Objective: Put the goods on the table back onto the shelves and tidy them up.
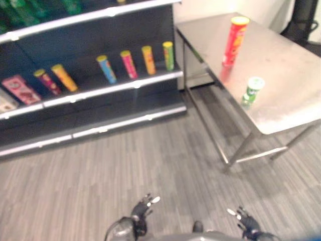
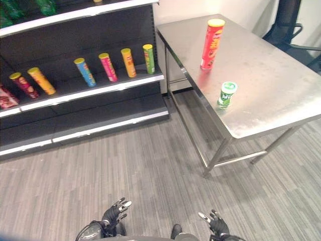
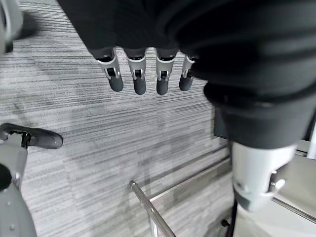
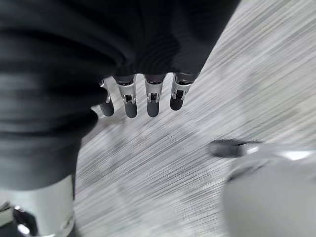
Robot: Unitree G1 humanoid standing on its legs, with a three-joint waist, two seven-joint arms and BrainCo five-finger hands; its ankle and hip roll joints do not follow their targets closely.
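Both hands hang low and empty over grey plank floor, nothing picked up yet.
Left hand (image 2: pixel 113 215) and right hand (image 2: pixel 216 224) dangle with fingers straight and slack, holding nothing. Well ahead on the bare steel table (image 2: pixel 281 95) stand a tall red tube can with a yellow lid (image 2: pixel 211 43) and a small green-and-white cup (image 2: pixel 226 94), both waiting. Coloured cans already line the dark shelf unit (image 2: pixel 95 90), so the job looks barely begun.

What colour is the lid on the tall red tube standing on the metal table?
Yellow; the lid tops the tall red tube, clearest in the right eye view.
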